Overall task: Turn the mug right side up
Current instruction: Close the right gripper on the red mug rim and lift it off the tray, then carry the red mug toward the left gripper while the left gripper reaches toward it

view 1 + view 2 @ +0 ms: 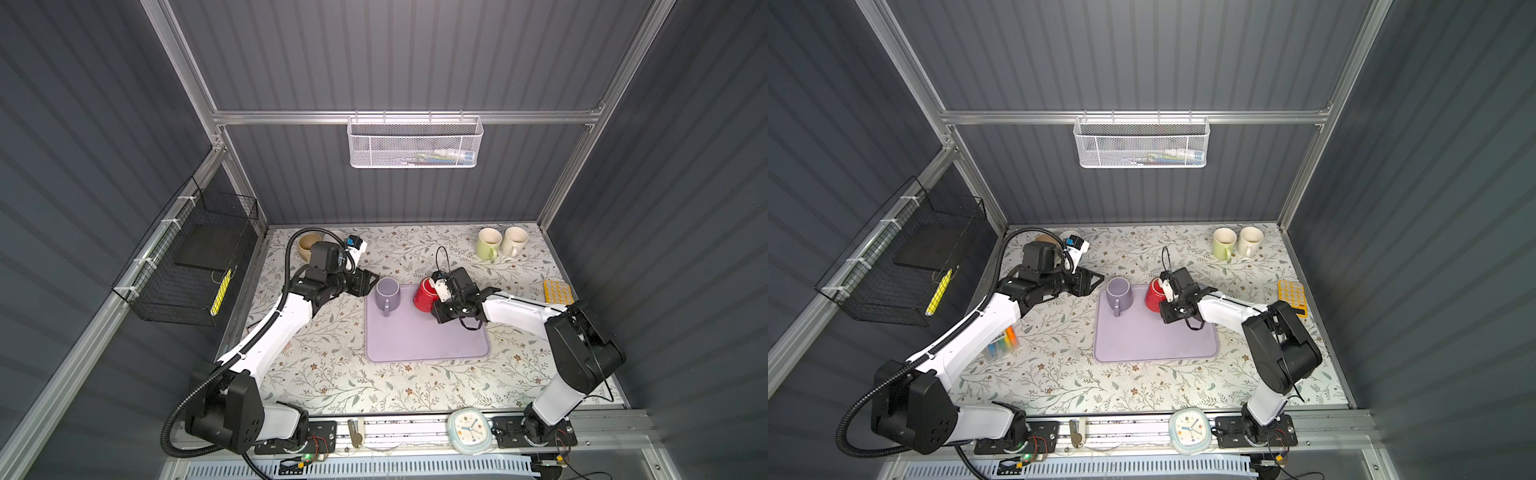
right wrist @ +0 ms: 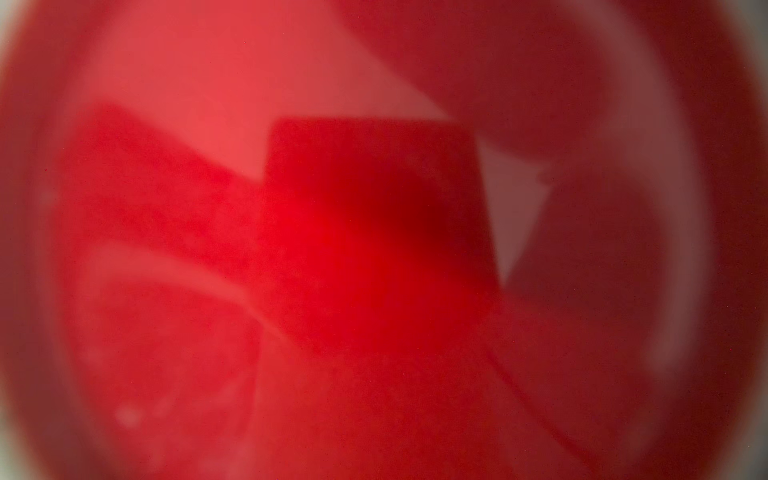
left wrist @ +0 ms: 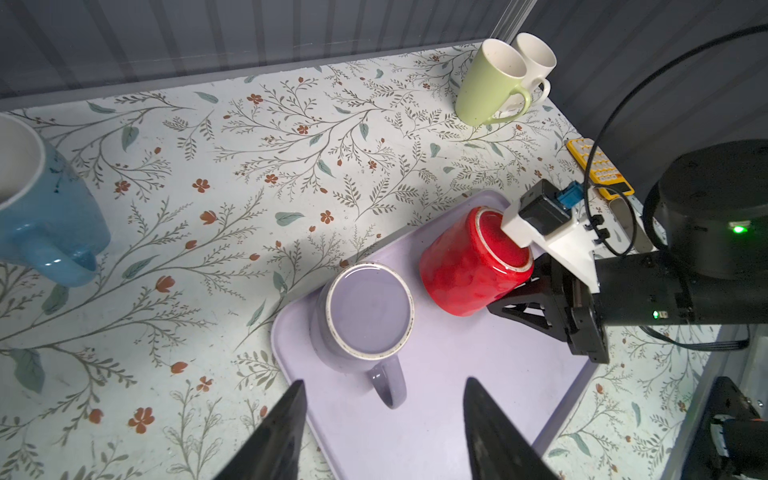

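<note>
A red mug (image 1: 423,294) (image 3: 465,270) is tilted over the lilac tray (image 1: 424,340), its base ring turned up toward the right arm. My right gripper (image 3: 505,301) is shut on its lower side; the grip point and the handle are hidden. The right wrist view is filled with the mug's blurred red surface (image 2: 374,249). A lilac mug (image 1: 387,293) (image 3: 365,311) stands upside down on the tray's far left corner, handle toward the front. My left gripper (image 1: 372,280) (image 3: 384,380) hangs open just left of that mug, holding nothing.
A green mug (image 1: 488,243) and a cream mug (image 1: 515,240) stand at the back right. A blue mug (image 3: 41,216) and a beige mug (image 1: 307,245) sit at the back left behind the left arm. A yellow calculator (image 1: 558,291) lies by the right wall.
</note>
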You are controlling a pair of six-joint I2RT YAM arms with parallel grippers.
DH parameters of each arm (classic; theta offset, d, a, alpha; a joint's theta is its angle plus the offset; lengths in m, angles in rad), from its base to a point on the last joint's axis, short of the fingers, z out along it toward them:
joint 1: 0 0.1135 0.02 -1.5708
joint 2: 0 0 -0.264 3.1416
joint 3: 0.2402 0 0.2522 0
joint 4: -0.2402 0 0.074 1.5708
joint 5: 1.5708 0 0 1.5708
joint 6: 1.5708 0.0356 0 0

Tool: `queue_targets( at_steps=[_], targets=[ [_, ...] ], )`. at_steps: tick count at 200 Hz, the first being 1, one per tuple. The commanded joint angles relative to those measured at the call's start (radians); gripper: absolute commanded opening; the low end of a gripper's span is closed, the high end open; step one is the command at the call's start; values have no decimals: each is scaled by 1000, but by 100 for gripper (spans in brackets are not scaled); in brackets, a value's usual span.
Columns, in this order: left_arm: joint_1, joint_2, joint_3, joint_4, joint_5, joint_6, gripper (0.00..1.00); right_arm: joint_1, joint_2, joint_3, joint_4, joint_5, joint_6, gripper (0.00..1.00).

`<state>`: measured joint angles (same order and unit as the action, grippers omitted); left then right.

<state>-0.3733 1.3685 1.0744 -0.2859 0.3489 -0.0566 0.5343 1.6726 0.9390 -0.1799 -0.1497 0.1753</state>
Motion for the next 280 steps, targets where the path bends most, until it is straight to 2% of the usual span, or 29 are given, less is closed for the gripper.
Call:
queue_targets(
  at_steps=[1, 56, 106, 156, 161, 196, 280],
  targets=[
    [-13, 20, 24, 31, 47, -37, 60, -22, -60, -11, 72, -36, 13, 1],
    [-46, 57, 27, 85, 106, -92, 60, -69, -124, -58, 120, -104, 44, 1],
    [-65, 82, -24, 245, 191, -217, 60, -101, -174, -86, 150, -144, 66, 0],
    [-85, 124, -13, 326, 264, -277, 61, -149, -221, -118, 206, -175, 101, 0],
    [-88, 127, -13, 333, 266, -280, 61, -152, -226, -121, 213, -217, 106, 0],
    [-100, 150, -13, 390, 295, -313, 61, -173, -249, -129, 264, -271, 135, 0],
    [-107, 184, -7, 469, 332, -350, 61, -192, -263, -132, 368, -368, 192, 0]
  ],
)
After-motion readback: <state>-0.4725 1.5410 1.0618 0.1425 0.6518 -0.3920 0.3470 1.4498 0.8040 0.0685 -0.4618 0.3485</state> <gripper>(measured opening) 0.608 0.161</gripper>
